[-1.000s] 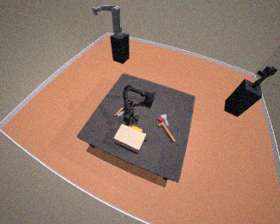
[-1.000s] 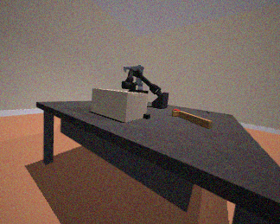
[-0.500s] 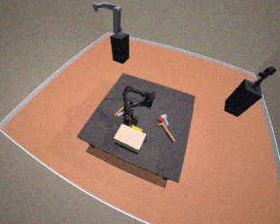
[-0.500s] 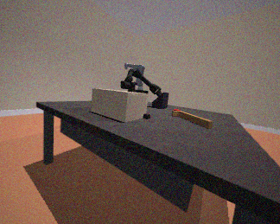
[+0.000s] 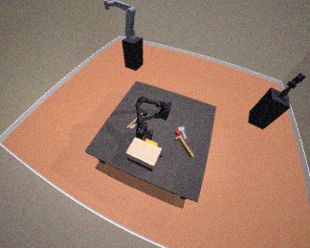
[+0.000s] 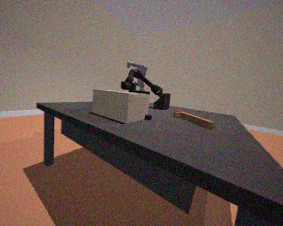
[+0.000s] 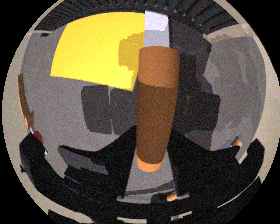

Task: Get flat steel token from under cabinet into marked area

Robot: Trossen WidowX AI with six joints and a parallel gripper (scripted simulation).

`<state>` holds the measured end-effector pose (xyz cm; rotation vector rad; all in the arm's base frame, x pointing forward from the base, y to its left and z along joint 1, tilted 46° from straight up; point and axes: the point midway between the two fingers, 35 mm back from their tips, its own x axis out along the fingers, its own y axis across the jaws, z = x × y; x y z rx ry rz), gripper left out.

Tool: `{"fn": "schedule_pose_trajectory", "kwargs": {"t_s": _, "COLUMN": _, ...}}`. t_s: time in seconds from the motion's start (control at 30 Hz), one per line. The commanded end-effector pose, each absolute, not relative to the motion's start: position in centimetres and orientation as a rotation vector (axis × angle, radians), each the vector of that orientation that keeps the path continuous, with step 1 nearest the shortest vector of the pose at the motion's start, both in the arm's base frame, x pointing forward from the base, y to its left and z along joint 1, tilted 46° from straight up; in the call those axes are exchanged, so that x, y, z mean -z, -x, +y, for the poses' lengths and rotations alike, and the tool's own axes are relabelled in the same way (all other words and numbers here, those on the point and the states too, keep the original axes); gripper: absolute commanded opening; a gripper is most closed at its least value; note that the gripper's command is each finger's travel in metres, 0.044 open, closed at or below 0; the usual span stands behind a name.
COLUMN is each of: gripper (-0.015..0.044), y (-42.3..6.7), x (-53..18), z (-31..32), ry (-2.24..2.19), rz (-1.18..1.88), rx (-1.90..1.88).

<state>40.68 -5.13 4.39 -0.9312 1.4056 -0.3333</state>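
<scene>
My gripper (image 7: 151, 129) (image 5: 143, 135) is shut on a tool with a brown wooden handle (image 7: 157, 100) and a flat pale metal blade (image 7: 156, 35). The blade points to the top of the wrist view, toward a dark ribbed band, beside the yellow marked area (image 7: 92, 47) (image 5: 152, 142). The handle overlaps the area's right edge in that view. The pale box-shaped cabinet (image 5: 143, 150) (image 6: 110, 106) stands just beyond the gripper and the marked area. The steel token cannot be made out in any view; the space under the cabinet is hidden.
On the dark table (image 5: 115, 137) (image 6: 178, 140), a wooden-handled tool (image 5: 186, 146) (image 6: 196, 119) lies to one side with a red object (image 5: 178, 132) near its head. Another wooden handle (image 5: 131, 124) lies beside the arm. A small black block (image 6: 148, 117) is by the cabinet's side.
</scene>
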Motion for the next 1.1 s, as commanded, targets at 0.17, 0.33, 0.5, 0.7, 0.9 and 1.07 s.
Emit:
{"fn": "schedule_pose_trajectory", "kwargs": {"t_s": 0.17, "gripper": 0.0, "y": -41.7, "x": -4.2, "z": -4.7, "ry": 0.93, "rz": 1.402, "rx": 0.336}}
{"fn": "schedule_pose_trajectory", "kwargs": {"t_s": 0.33, "gripper": 0.0, "y": -42.0, "x": -4.2, "z": -4.6, "ry": 0.93, "rz": 1.402, "rx": 0.336}}
{"fn": "schedule_pose_trajectory", "kwargs": {"t_s": 0.5, "gripper": 0.0, "y": -42.0, "x": -4.0, "z": -4.5, "ry": 0.93, "rz": 1.402, "rx": 0.336}}
{"fn": "schedule_pose_trajectory", "kwargs": {"t_s": 0.7, "gripper": 0.0, "y": -41.7, "x": -3.2, "z": -3.9, "ry": 0.93, "rz": 1.402, "rx": 0.336}}
{"fn": "schedule_pose_trajectory", "kwargs": {"t_s": 0.9, "gripper": 0.0, "y": -41.5, "x": -2.8, "z": -3.6, "ry": 0.93, "rz": 1.402, "rx": 0.335}}
{"fn": "schedule_pose_trajectory", "kwargs": {"t_s": 1.07, "gripper": 0.0, "y": -41.4, "x": -2.4, "z": -3.4, "ry": 0.93, "rz": 1.402, "rx": 0.335}}
